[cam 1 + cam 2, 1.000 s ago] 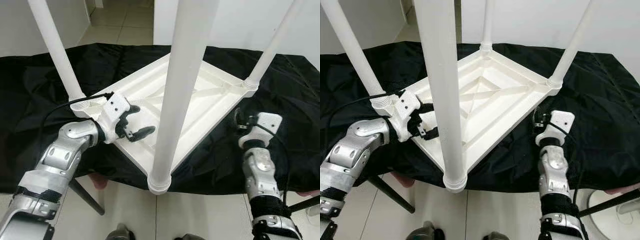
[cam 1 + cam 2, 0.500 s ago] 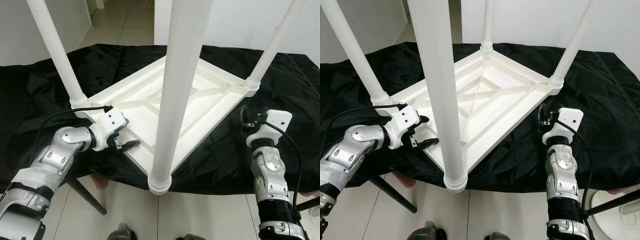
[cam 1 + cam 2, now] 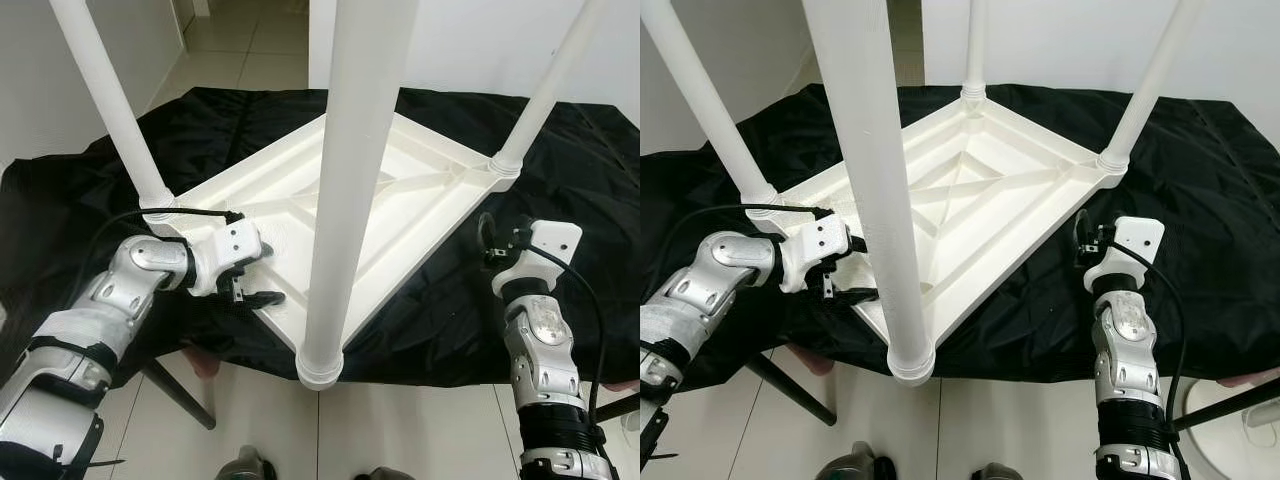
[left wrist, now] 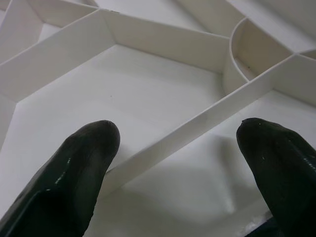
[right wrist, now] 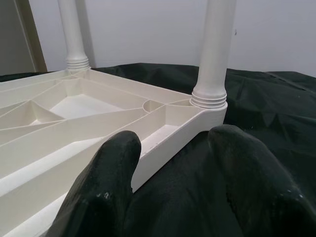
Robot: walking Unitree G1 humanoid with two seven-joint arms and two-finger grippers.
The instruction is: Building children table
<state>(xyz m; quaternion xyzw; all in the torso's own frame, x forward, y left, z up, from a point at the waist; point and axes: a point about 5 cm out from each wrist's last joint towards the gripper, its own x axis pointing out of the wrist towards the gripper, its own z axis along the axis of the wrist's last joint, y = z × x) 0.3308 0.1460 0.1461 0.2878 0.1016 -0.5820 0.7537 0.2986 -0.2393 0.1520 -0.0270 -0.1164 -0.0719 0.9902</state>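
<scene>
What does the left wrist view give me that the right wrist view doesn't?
Left wrist alone: a close look down into the upturned table top, with one thin inner rib running between the open fingers of the left gripper.

Right wrist alone: the table's outer edge at a corner, two screwed-in legs standing up from their sockets, and the black cloth beneath. The right gripper is open and off the table.

Both: the white ribbed underside, seen past two spread black fingers.

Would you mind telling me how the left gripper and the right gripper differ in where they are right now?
The left gripper reaches over the upturned white table's edge, fingers straddling an inner rib; the right gripper hangs over the black cloth beside the table, touching nothing. Both are open and hold nothing.
</scene>
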